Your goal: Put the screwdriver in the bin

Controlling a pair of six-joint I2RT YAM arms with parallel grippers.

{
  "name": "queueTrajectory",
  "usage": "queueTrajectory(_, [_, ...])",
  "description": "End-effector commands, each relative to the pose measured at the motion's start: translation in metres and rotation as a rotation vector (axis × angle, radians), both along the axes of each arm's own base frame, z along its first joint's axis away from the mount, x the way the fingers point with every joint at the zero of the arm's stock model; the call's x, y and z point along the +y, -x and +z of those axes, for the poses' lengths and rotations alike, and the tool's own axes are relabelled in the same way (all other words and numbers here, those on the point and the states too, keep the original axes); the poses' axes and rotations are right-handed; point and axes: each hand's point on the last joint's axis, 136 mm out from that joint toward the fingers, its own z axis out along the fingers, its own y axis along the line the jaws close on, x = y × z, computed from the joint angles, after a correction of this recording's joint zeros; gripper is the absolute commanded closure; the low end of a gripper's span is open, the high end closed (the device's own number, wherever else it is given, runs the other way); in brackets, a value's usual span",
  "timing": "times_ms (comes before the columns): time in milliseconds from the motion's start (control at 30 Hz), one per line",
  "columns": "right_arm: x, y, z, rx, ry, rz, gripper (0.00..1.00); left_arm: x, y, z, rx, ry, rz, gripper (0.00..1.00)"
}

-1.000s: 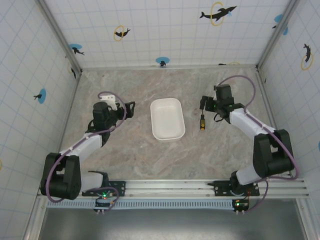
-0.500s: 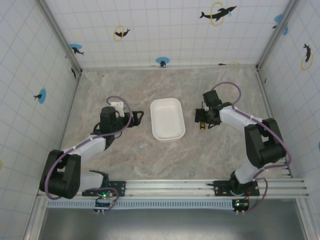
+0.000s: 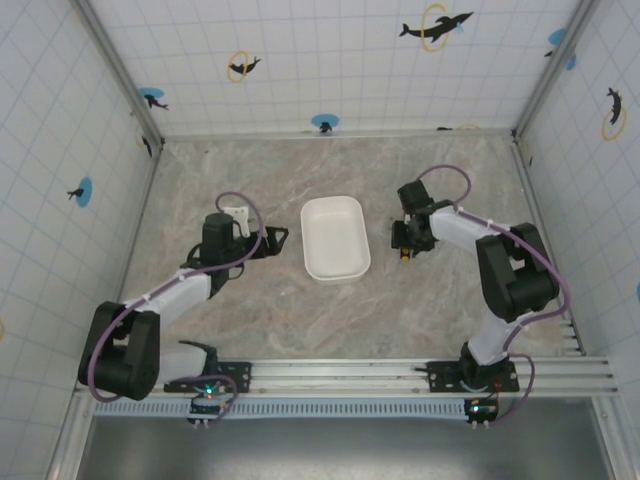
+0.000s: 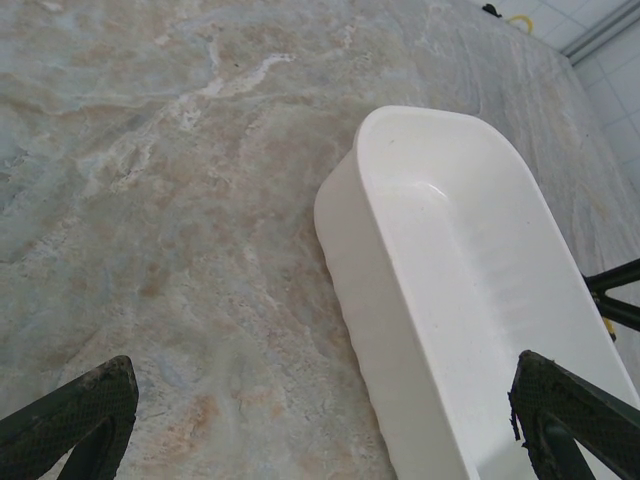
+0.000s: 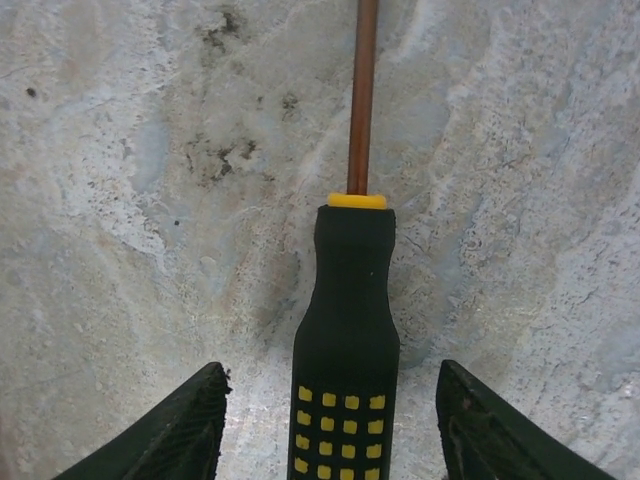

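The screwdriver [image 5: 345, 330] lies flat on the marbled table, its black handle with yellow squares towards the camera and its thin shaft pointing away. My right gripper [image 5: 340, 440] is open, one finger on each side of the handle and neither touching it. From above, the right gripper [image 3: 402, 243] covers most of the screwdriver [image 3: 404, 256], just right of the bin [image 3: 335, 238]. The white bin [image 4: 450, 260] is empty. My left gripper [image 4: 320, 430] is open at the bin's left wall, its right finger just short of the rim; from above, the left gripper [image 3: 275, 240] sits beside the bin.
Tiled walls enclose the table [image 3: 250, 310] on three sides. A metal rail [image 3: 340, 375] with both arm bases runs along the near edge. The right arm's cable [image 3: 445, 172] loops above its wrist.
My right gripper has swung left and down onto the screwdriver, and its fingers now straddle the handle. The left gripper has shifted right, closer to the bin.
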Motion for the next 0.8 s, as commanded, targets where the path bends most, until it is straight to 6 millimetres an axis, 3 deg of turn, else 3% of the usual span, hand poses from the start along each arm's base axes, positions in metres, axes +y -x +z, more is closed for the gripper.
queueTrajectory(0, [0.001,-0.003,0.001,0.011,0.017,0.007,0.45,-0.003,0.000,0.011,0.006,0.009,-0.001,0.02])
queueTrajectory(167, [0.002,-0.002,-0.003,0.024,0.017,0.014,0.50,-0.002,0.000,0.012,0.008,0.002,-0.001,0.02])
queueTrajectory(533, [0.006,-0.001,-0.011,0.061,-0.001,0.031,0.79,-0.001,0.002,0.014,0.009,-0.004,0.004,0.02])
queueTrajectory(667, [0.006,-0.005,0.001,0.045,-0.044,0.030,0.95,-0.003,0.003,0.015,0.014,0.005,-0.009,0.02])
queueTrajectory(767, [0.006,-0.016,0.027,0.001,-0.083,0.032,1.00,-0.013,0.005,0.024,0.008,0.041,-0.064,0.02])
